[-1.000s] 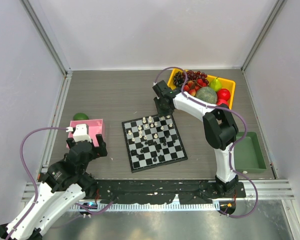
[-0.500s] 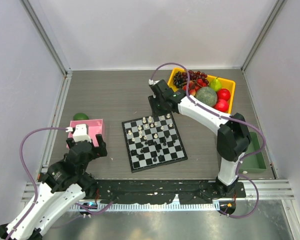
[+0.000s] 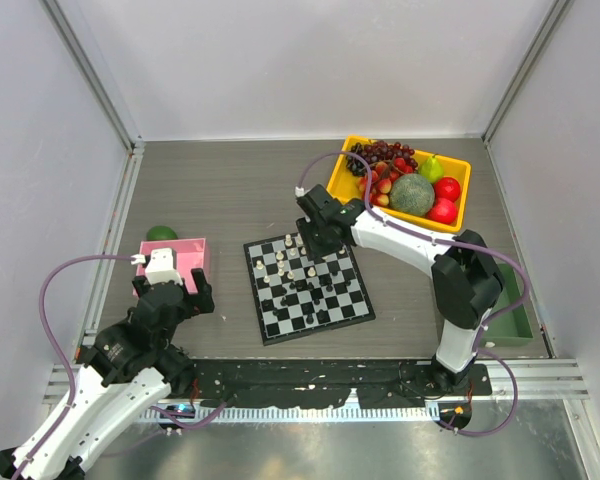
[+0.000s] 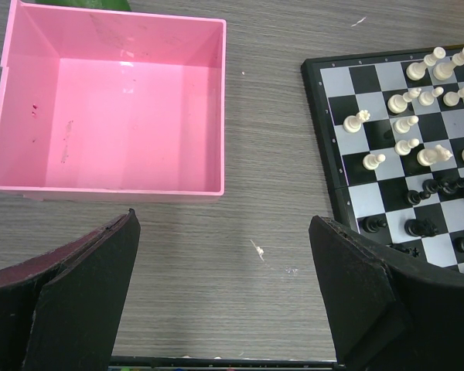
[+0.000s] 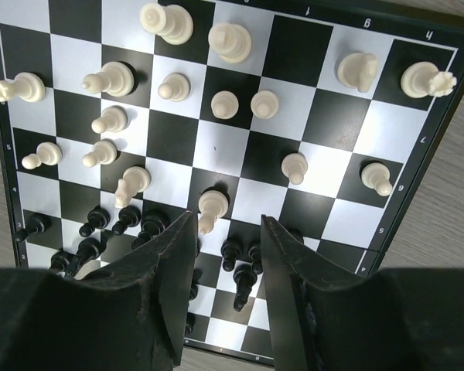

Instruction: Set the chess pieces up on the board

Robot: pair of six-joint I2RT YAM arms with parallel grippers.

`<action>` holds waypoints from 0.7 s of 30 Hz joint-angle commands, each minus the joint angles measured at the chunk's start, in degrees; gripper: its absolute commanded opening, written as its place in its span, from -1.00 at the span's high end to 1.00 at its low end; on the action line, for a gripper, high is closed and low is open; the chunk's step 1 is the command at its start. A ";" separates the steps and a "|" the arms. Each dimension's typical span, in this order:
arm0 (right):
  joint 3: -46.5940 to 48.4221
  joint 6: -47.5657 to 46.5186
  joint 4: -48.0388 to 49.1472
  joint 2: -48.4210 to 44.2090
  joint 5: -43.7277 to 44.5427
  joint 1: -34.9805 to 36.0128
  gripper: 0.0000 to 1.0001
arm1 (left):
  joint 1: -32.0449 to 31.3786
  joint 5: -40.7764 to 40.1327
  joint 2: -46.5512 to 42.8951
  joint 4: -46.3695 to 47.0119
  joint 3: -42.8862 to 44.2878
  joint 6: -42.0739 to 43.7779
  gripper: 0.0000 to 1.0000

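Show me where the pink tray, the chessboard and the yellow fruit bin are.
pink tray (image 4: 116, 116): left wrist view, on the bare floor inside it.
chessboard (image 5: 220, 147): right wrist view, on an empty white square near the middle.
yellow fruit bin (image 3: 467, 188): top view, on its right wall.

A pink tray (image 3: 175, 243) sits near the left edge of the counter (image 3: 230, 190), with a round green fruit (image 3: 162, 233) just behind it. Toward the far right corner, a yellow bin (image 3: 467, 185) holds dark grapes (image 3: 380, 150), a green pear (image 3: 431, 167), a melon (image 3: 412, 193) and red apples (image 3: 447, 188). A green tray (image 3: 504, 302) lies along the right edge.
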 commanded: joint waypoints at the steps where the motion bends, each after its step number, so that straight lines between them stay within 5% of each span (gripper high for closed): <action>1: -0.47 1.04 0.70 -0.04 -1.17 0.57 0.11 | -0.10 -0.91 -0.28 1.85 0.00 -0.68 -0.99; 21: -1.44 1.30 1.22 2.69 -2.41 1.98 0.29 | -0.10 -0.65 -0.02 2.03 -0.09 -0.68 -0.99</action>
